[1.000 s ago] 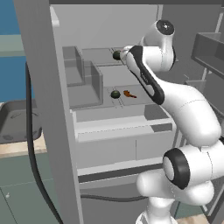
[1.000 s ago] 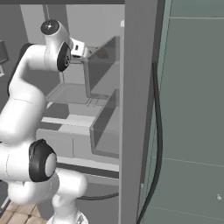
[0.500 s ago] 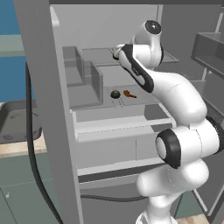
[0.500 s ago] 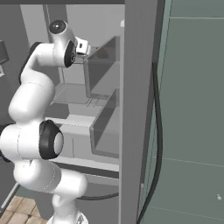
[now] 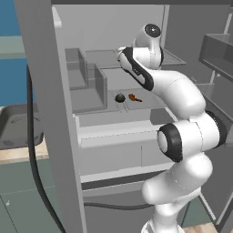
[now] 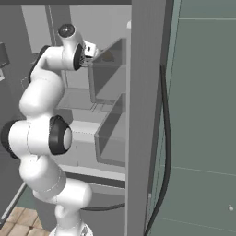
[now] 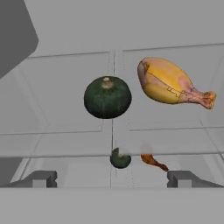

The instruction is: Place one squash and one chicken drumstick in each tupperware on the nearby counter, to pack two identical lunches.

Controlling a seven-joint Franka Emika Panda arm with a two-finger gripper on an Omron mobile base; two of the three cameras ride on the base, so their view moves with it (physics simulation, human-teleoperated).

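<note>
Squash: two. One large in the hand view, dark green and round (image 7: 107, 97); one small below it (image 7: 120, 159), also seen on the lower shelf in the left base view (image 5: 120, 97).

Chicken drumstick: two. One plump, golden-orange (image 7: 171, 83); one thin, reddish-orange (image 7: 153, 161), lying just beside the small squash in the left base view (image 5: 134, 97).

Clear shelf bins: two, on the left of the shelves (image 5: 90, 86).

Sink basin: one, at far left (image 5: 16, 132).

Black fridge handles: three.

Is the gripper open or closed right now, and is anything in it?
Open and empty. In the hand view the gripper has its fingertips far apart, with the squash and the chicken drumstick ahead, untouched.
</note>
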